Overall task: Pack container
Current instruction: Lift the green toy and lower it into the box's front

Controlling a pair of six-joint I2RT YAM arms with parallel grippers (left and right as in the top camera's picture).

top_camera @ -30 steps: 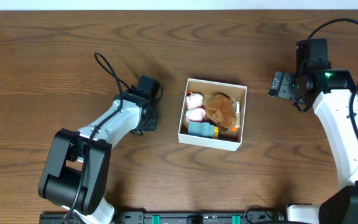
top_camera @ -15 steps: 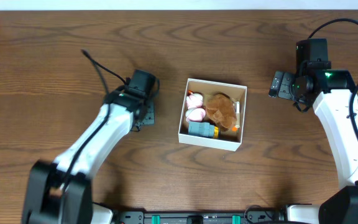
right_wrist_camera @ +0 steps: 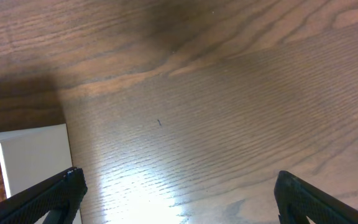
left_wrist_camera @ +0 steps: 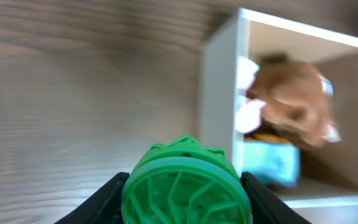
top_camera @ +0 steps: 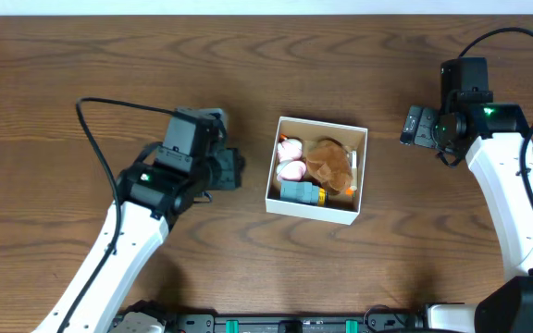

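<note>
- One second back, my left gripper (top_camera: 228, 171) was low on the table (top_camera: 81, 83). Then it rose and turned toward the box (top_camera: 309, 211).
- It pinched a round green toy (left_wrist_camera: 185, 186) between its fingers.
- The box sat mid-table, just right of that gripper. A brown soft toy (top_camera: 328, 163), a pink toy (top_camera: 291, 169) and a blue thing (top_camera: 296, 191) lay inside.
- My right gripper (top_camera: 415, 125) stayed spread wide and empty, off to the box's right.
- I judged the pick-up was done, and the drop into the box came next.
</note>
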